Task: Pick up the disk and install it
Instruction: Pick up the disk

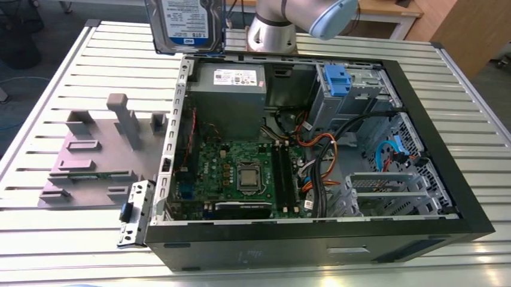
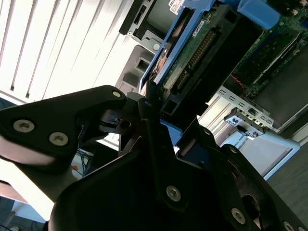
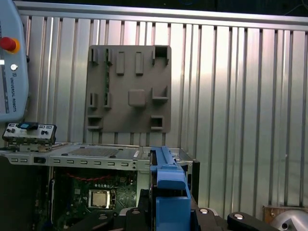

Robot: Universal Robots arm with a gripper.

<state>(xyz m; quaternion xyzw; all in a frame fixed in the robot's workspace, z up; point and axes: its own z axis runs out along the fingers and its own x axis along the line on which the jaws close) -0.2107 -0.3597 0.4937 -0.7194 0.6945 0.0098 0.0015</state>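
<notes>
— What is the pincer (image 2: 159,113) doing?

— It is clenched on the disk (image 2: 192,53). The black fingers (image 2: 147,110) press on its blue frame (image 3: 168,183), and the drive hangs clear of everything, raised on edge.

— So which step is this?

— Pickup looks done and this is the carry. The disk is not yet in the machine. Below the pincer lies the open computer case (image 1: 319,239), and its drive bay (image 1: 363,89) sits off to one side of the held drive. Seating the drive would call for its frame to be squared to that bay.

— Any writing?

— There is a white-and-blue label (image 1: 185,21) on the disk with fine print that I leave unread. A white sticker (image 1: 231,76) is on the grey box (image 1: 227,98) below.

— And farther out?

— A grey plate (image 3: 130,89) with raised blocks lies on the slatted table (image 1: 64,251), well apart from the pincer.
</notes>
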